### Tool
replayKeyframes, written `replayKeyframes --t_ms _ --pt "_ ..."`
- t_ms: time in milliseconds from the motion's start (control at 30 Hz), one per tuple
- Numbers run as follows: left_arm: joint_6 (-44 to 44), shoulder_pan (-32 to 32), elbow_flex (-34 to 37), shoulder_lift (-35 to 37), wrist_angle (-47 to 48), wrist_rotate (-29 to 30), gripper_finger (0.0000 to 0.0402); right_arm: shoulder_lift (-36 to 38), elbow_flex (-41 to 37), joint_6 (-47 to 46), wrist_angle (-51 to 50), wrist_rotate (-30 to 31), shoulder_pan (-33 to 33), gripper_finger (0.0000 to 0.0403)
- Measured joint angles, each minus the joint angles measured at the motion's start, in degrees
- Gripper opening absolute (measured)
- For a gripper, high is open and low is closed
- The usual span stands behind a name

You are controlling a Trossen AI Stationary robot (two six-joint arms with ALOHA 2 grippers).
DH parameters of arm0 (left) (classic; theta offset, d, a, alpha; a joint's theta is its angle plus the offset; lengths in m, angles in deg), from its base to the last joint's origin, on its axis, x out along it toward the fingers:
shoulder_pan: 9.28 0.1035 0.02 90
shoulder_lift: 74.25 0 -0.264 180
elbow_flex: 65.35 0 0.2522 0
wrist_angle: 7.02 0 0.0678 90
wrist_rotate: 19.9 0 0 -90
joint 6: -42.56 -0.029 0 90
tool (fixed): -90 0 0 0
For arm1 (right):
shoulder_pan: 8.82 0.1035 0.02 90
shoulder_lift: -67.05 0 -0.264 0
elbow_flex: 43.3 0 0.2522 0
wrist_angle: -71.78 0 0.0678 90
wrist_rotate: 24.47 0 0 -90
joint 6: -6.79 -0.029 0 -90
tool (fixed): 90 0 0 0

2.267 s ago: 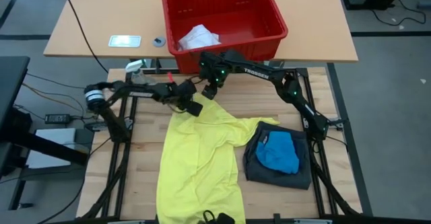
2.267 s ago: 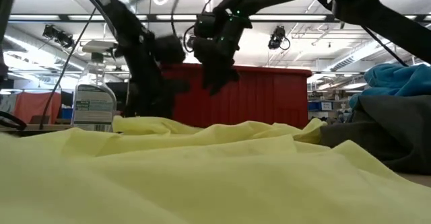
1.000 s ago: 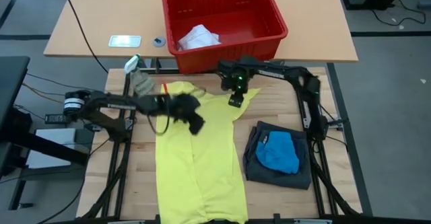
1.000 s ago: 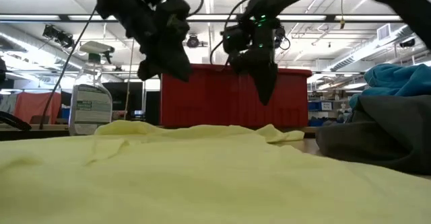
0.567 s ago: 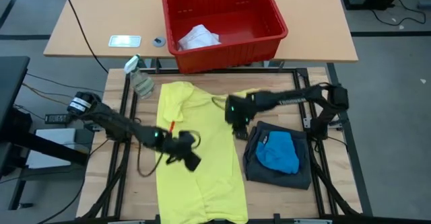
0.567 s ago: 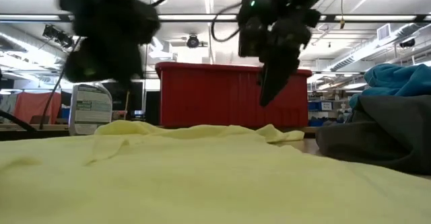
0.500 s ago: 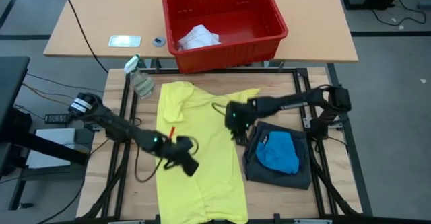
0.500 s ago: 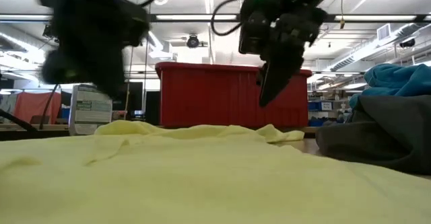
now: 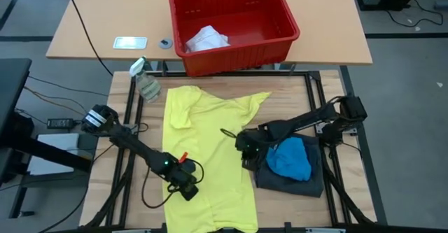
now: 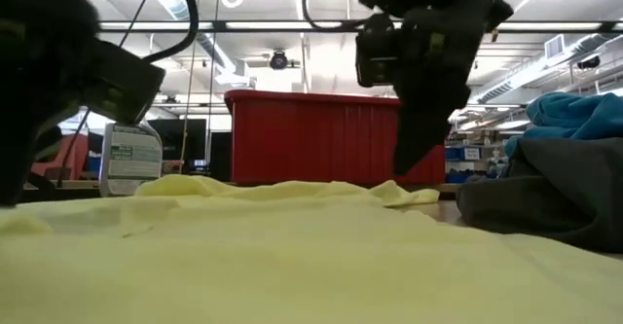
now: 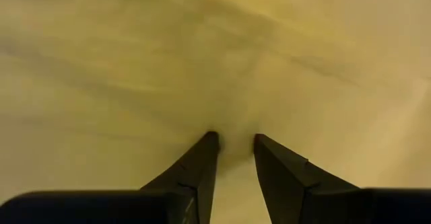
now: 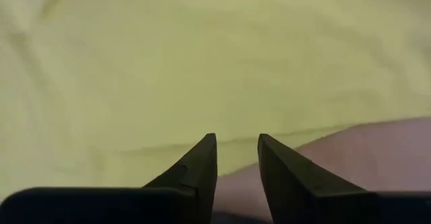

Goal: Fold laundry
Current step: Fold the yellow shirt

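The yellow shirt [image 9: 210, 149] lies spread flat on the wooden table, collar toward the far edge. My left gripper [image 9: 189, 191] points down over its near left part; in the left wrist view it [image 11: 236, 142] is open by a narrow gap just above the cloth. My right gripper [image 9: 246, 161] is over the shirt's right edge [image 12: 296, 131], also narrowly open [image 12: 236, 140] and touching nothing. Beside it lie the dark grey shorts [image 9: 308, 180] with a bright blue piece [image 9: 290, 157] on top. My left gripper comes at the yellow shirt from above, pointing steeply down, with its fingertips [image 11: 210, 143] right at the cloth's surface. I cannot tell whether they touch it. No cloth shows between the fingers.
A red basket [image 9: 280, 40] holding a white cloth [image 9: 205, 38] stands on the far table. A clear spray bottle [image 9: 145, 85] stands at the far left corner of the work table. Bare wood [image 9: 140, 205] shows left of the shirt.
Both grippers have swept from the shirt's far end toward the table's near edge and sunk lower. The left one has turned to point more steeply down over the shirt's near left part. The right one has come beside the shorts. The shirt has shifted toward the far edge and now lies flatter.
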Motion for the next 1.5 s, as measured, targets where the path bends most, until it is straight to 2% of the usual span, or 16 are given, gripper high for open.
replayKeyframes --t_ms 100,267,400,467,567,667,733,833,933,1100,1233,1367,1500 --pt "-3.43 -0.1 0.02 1.04 4.24 -0.6 0.0114 -0.17 0.0 -2.42 -0.15 -0.31 2.84 0.0116" --pt "-7.95 0.26 0.7 3.82 20.22 1.6 0.0114 -3.69 0.0 -3.56 0.96 -0.01 6.42 0.0116" --pt "-11.64 2.31 1.07 6.13 26.22 4.41 0.0114 -7.18 0.0 -6.4 6.94 -4.66 7.85 0.0116" --pt "-10.26 3.57 0.67 7.86 24.91 4.67 0.0114 -7.19 0.47 -6.17 7.86 -6.46 8.16 0.0116" --pt "-6.66 4.39 -1.8 11.3 19.58 5.97 0.0114 -4.93 2.38 -0.65 4.68 -6.89 7.08 0.0116" --pt "-5.68 3.75 -4.83 13.22 11.07 12.22 0.0114 -1.69 4.21 7.18 -0.93 -5.64 2.78 0.0116" --pt "-9.38 2.84 -6.92 13.17 -0.42 17.63 0.0114 0.32 4.52 12.21 -4.14 -5.49 -1.41 0.0116" --pt "-22.96 1.22 -10.12 8.66 -15.1 23.29 0.0114 2.89 4.55 19.27 -6.55 -6.68 -8.56 0.0116" --pt "-31.59 0.72 -15.28 0.34 -16.81 23.34 0.0114 4.36 4.55 27.17 -9.54 -7.33 -15.29 0.0116" --pt "-36.13 0.95 -27.34 -13.03 -14.89 18.69 0.0114 4.66 4.55 34.57 -13.4 -10.33 -22.89 0.0116" --pt "-38.76 0.85 -35.02 -20.22 -9.59 18.26 0.0114 4.66 4.55 37.94 -15.7 -11.35 -25.26 0.0116" --pt "-40.81 0.94 -38.53 -22.72 -10.23 18.28 0.0114 4.66 4.55 38.57 -16.68 -10.97 -25.65 0.0116" --pt "-40.67 0.92 -38.5 -25.88 -9.6 17.26 0.0114 4.66 4.55 40.3 -17.51 -9.54 -25.65 0.0116"
